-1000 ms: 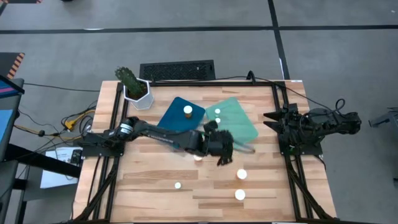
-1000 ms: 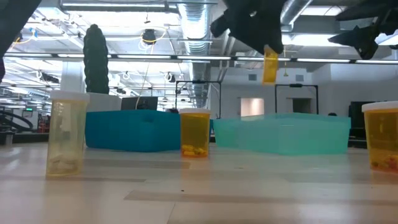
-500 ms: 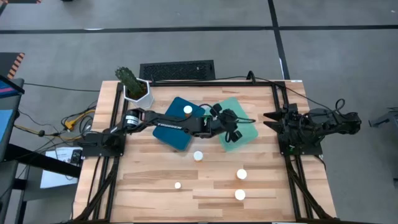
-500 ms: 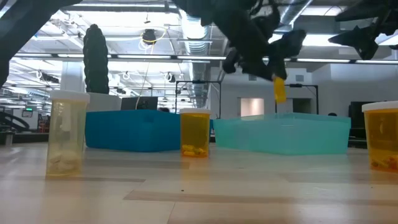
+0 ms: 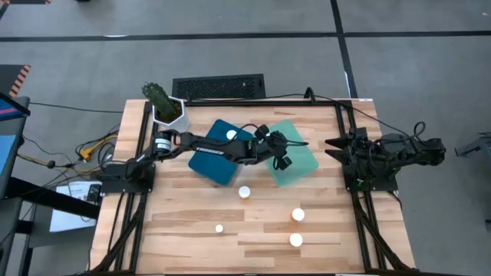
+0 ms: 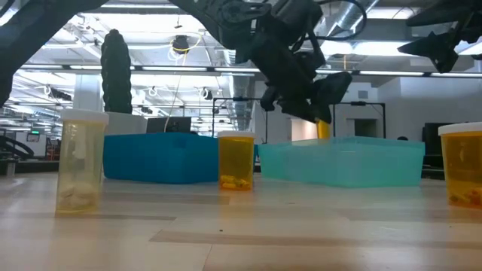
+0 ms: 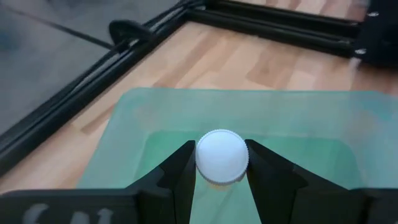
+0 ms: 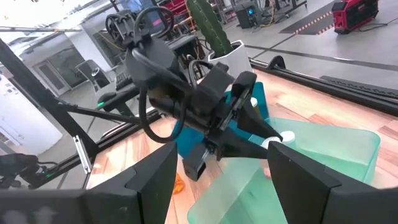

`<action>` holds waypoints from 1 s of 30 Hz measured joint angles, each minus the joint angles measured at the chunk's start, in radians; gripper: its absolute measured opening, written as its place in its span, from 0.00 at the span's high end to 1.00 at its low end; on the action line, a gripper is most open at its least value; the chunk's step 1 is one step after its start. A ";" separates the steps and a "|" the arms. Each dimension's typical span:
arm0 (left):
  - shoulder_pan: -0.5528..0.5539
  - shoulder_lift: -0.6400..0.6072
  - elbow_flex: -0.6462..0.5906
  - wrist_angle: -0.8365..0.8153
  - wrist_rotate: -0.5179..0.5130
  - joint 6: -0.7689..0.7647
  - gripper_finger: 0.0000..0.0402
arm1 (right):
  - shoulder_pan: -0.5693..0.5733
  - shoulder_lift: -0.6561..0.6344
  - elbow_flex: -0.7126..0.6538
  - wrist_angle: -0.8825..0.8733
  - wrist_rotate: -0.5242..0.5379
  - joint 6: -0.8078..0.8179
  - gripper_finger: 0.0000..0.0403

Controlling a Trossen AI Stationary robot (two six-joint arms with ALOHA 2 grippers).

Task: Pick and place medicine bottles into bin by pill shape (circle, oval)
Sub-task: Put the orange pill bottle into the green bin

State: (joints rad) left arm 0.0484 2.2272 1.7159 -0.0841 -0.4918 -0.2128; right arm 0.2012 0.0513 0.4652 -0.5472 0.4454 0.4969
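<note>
Round-capped bottle [image 7: 222, 155] — pinched, left tool [image 7: 221, 177], translucent mint tray [image 7: 323, 134]

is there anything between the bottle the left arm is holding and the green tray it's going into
Nothing visible. The left pincer, shut on the medicine bottle, holds it directly above the mint green tray, with bare tray floor beneath. Another bottle already in that tray sits off to the side.

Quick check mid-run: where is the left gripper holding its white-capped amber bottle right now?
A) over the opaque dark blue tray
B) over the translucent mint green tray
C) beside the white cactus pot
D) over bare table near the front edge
B: the left gripper is clamped on the white-capped amber bottle, with the translucent mint green tray directly beneath it; the high view also puts that gripper above the green tray.
</note>
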 joint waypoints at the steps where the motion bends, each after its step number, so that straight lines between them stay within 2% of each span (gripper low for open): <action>1: 0.002 0.000 0.000 0.001 0.022 0.010 0.70 | 0.000 0.000 0.000 0.000 0.000 0.000 0.35; 5: 0.000 0.000 0.000 -0.002 0.045 0.055 0.71 | 0.000 0.000 0.000 0.000 0.000 0.000 0.35; 9: 0.000 0.000 0.000 -0.011 0.123 0.091 0.71 | 0.000 0.000 0.000 0.000 0.000 0.000 0.35; 21: -0.004 0.000 0.000 -0.034 0.175 0.166 0.71 | 0.000 0.000 0.000 0.001 0.000 0.003 0.35; 30: 0.014 0.000 0.005 -0.066 0.228 0.165 0.71 | 0.000 0.000 0.000 0.002 0.000 0.007 0.35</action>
State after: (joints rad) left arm 0.0620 2.2272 1.7208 -0.1502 -0.2640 -0.0483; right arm 0.2010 0.0513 0.4653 -0.5457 0.4458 0.5037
